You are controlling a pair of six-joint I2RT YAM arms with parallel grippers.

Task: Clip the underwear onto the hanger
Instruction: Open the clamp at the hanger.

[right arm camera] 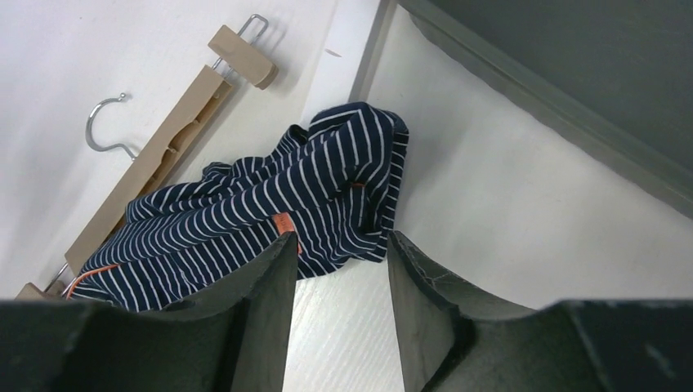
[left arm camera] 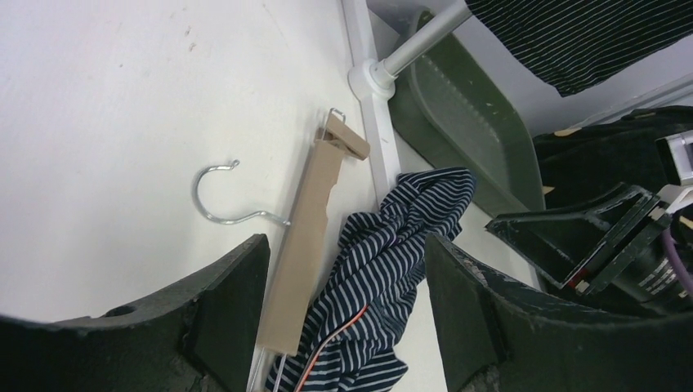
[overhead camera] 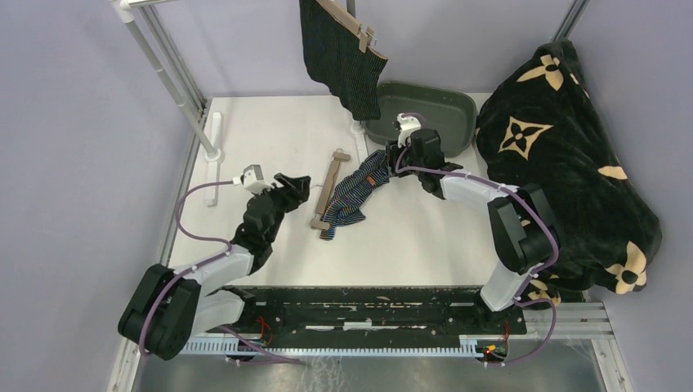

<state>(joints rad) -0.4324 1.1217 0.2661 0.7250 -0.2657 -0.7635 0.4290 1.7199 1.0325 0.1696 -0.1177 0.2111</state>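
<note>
Underwear, navy striped (overhead camera: 355,192): lies crumpled on the white table (overhead camera: 270,131), just beside the tan hanger (overhead camera: 327,189); its near end overlaps the near end of the hanger bar, but I judge it is not yet clipped.
Underwear, black pinstriped (overhead camera: 339,57): already hangs from a second hanger on the rack at the back.
Long axis of navy piece: runs diagonally, from near-left at the hanger's lower clip to far-right, toward the green tub (overhead camera: 441,106).
Hanger direction: the bar lies almost parallel to the garment, and the wire hook points left, toward the left arm.
Right gripper (right arm camera: 339,241): jaws apart and empty; it is just at the far-right end of the garment, with the cloth directly before its fingertips.
Left gripper (left arm camera: 347,245): jaws wide apart, holding nothing; it stays left of the hanger, with the bar between it and the cloth.
Nearer arm: the right one, for the garment; the left one, for the hanger.
Coming move, my judgement: the right gripper closes on the far end and draws it to the far clip.
</note>
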